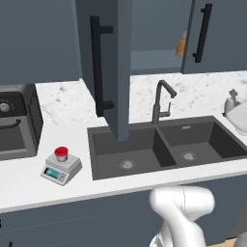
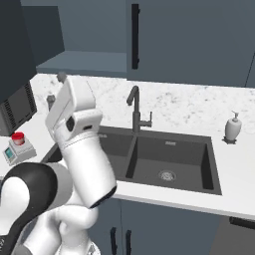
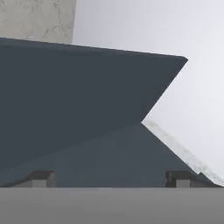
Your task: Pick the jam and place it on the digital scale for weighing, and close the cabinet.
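Fingers [image 3: 111, 178] apart, by cabinet door [image 3: 65, 100]

The white arm reaches up and leftward, its end effector [image 3: 110, 178] showing 2 dark fingertips [image 3: 43, 178] spread apart, holding nothing.

Even flat light, soft shadows — slightly blurry
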